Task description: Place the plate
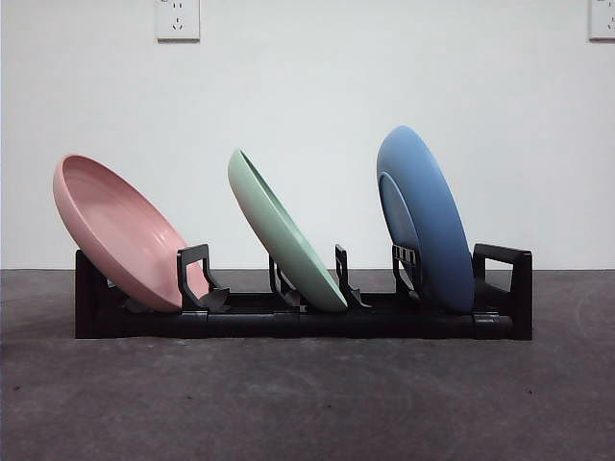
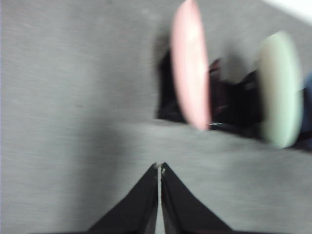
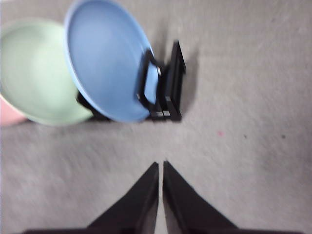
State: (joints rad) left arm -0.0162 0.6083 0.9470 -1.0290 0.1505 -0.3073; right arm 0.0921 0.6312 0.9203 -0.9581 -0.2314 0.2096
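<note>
The blue plate (image 1: 428,216) already leans in the end slot of the black dish rack (image 1: 500,322), lying ahead of the empty, closed right pincer (image 3: 161,165), while the equally closed, empty left pincer (image 2: 159,166) hangs above the tabletop (image 1: 307,403) nearer the pink plate (image 1: 120,230).

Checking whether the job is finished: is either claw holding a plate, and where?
Nothing is held. The left claw and right claw are shut on nothing, above the table.
</note>
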